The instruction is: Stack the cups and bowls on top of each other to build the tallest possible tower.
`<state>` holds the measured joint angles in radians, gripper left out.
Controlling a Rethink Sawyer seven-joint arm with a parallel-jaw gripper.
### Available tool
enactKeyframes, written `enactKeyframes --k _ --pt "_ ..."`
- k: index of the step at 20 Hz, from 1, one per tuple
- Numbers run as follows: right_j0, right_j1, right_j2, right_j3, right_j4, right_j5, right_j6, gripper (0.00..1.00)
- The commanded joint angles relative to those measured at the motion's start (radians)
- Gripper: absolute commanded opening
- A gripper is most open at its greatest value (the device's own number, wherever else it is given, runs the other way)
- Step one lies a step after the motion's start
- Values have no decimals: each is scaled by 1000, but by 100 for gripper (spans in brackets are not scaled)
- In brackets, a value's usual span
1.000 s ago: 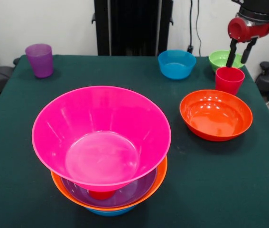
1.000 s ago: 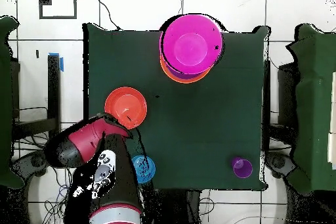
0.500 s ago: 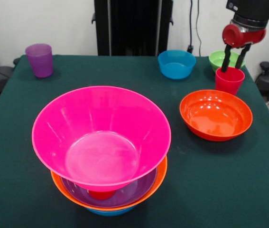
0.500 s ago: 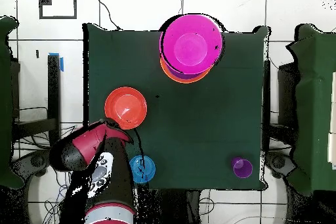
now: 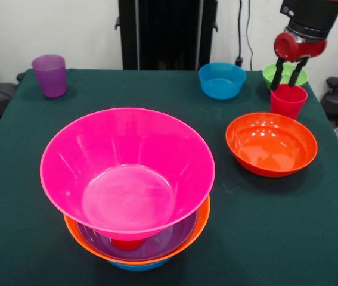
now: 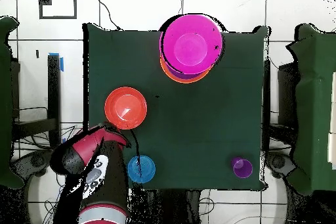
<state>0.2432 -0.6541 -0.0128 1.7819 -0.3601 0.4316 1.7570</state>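
One gripper (image 5: pixel 288 72) hangs above the red cup (image 5: pixel 288 100) at the table's far right in the front view. Its two dark fingers (image 5: pixel 277 65) are spread apart, with their tips just over the cup's rim. The gripper is released and grasps nothing. The cup stands upright on the green tablecloth (image 5: pixel 25 179).

Directly behind the cup sits the small green bowl (image 5: pixel 276 72), partly hidden by the fingers. Just in front of the cup lies the red-orange bowl (image 5: pixel 271 144), upright and empty. The small blue bowl (image 5: pixel 222 80) rests to the left of the green bowl, apart from it.

The tower (image 5: pixel 134 190) stands at the near middle of the table in the front view. Its large pink bowl (image 5: pixel 127 170) sits on top, propped on a second red cup (image 5: pixel 127 243) inside the purple bowl (image 5: pixel 169 238). The purple bowl nests in an orange bowl (image 5: pixel 201 217), with a blue bowl (image 5: pixel 136 266) showing at the base.

The translucent purple cup (image 5: pixel 50 75) stands upright at the far left corner, well apart from everything else.

In the overhead view the arm (image 6: pixel 88 159) covers the red cup and green bowl.

No brand, label or writing is legible on any item.
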Motion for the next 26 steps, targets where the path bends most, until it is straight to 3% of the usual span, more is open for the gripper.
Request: enactKeyframes --k 1,9,26 --pt "21 56 9 13 30 -58 195 100" --pt "74 120 -38 -8 5 -147 240 100" --pt "176 220 -121 -44 50 -251 321 100"
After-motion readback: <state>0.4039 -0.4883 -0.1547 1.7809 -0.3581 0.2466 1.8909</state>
